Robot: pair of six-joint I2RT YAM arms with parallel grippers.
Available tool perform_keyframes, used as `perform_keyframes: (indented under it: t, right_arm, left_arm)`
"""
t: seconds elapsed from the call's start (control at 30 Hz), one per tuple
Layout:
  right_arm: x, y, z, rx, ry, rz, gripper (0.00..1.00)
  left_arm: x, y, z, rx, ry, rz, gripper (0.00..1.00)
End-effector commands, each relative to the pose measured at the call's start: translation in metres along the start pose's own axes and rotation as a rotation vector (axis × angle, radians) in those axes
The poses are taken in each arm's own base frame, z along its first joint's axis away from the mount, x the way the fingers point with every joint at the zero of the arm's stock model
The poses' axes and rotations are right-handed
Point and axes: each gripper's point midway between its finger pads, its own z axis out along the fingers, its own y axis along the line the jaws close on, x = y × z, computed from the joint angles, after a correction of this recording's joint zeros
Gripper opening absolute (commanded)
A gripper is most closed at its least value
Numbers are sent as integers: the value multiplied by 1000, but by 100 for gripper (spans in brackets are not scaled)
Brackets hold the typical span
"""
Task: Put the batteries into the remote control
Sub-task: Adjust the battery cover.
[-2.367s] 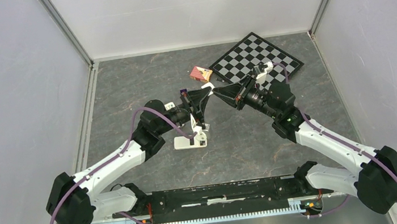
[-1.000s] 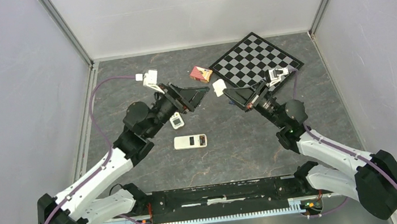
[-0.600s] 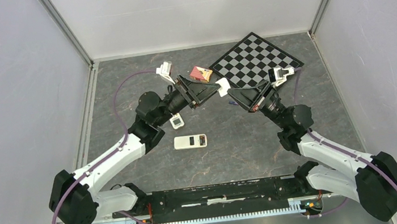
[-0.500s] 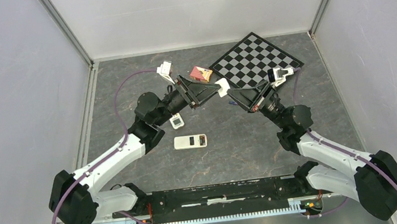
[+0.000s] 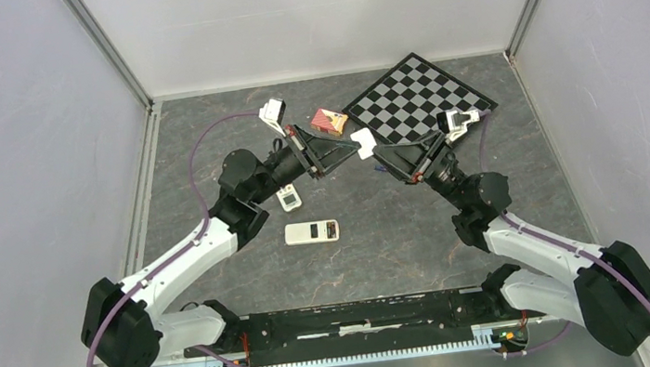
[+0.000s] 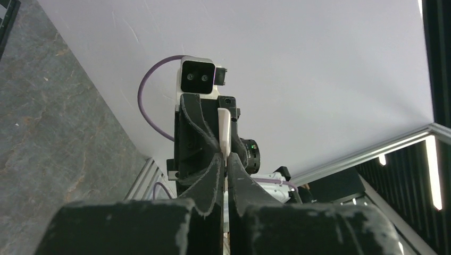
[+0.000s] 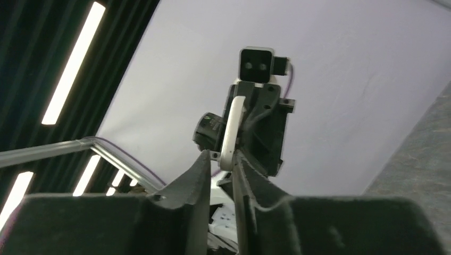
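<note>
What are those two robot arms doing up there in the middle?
They are meeting tip to tip above the table. The left gripper has its jaws shut on a small thin white piece, maybe a battery cover. The right gripper has its jaws around the same piece, but I can't tell if they are gripping it. A long remote and a smaller remote lie below, untouched.
</note>
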Motion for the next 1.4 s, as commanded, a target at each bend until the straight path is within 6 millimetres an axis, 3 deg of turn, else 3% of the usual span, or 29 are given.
perform_keyframes:
  t: [0.0,0.07,0.13,0.2,0.33,0.5,0.67,0.97,1.07,1.2,1.37]
  right_arm:
    - [9,-17,-6,56,55,-81,54]
    - [11,-24,-11,79,77,-187,80]
    - [14,-34,-14,112,130,-297,89]
    - [20,-44,-15,140,198,-372,91]
    - [35,-49,-19,114,321,-449,88]
    - [46,-49,-22,84,404,-475,81]
    - [51,-46,-25,68,423,-462,61]
    - [63,-18,-32,-92,443,-374,36]
    - [67,-14,-34,-115,467,-349,38]
    - [68,-27,-36,-54,485,-359,56]
    - [68,-43,-37,25,516,-376,55]
  left_arm:
    - [3,-20,-6,41,77,140,2]
    - [3,-7,-15,-16,119,190,2]
    - [7,5,-26,-60,176,211,2]
    - [15,13,-35,-74,247,215,2]
    - [36,20,-49,-57,368,210,2]
    - [47,24,-60,-50,415,217,2]
    - [52,28,-64,-61,454,229,2]
    - [57,37,-67,-71,492,234,2]
    - [55,38,-65,-81,480,232,2]
    - [54,39,-65,-85,475,238,2]
    - [53,41,-64,-87,472,241,2]
